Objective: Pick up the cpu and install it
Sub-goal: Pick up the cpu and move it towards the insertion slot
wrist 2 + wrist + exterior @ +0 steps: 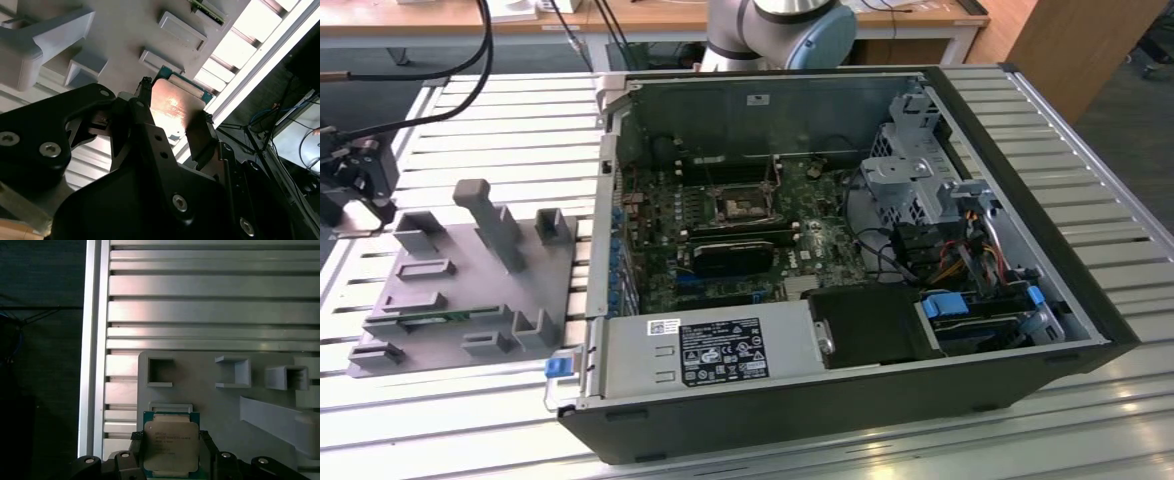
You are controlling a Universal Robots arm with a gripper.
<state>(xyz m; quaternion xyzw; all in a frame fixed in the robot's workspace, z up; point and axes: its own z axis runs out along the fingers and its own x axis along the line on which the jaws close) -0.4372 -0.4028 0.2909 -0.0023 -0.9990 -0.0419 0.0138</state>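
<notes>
First wrist view is showing the gripper pinching the cpu beside the holder block; pickup is proceeding, likely demanding a level hold.

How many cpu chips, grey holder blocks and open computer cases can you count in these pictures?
Flat square silver-topped cpu chip: 1
Grey plastic holder block with upright posts: 1
Open black computer case: 1
Total: 3

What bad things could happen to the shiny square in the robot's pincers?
The gripper pinches the cpu only by its thin edges, so it might slip or tilt. The grey holder has upright posts close by that could get bumped. The socket sits deep inside the open computer case, among crowded parts, so a crooked placing might hurt it.
</notes>
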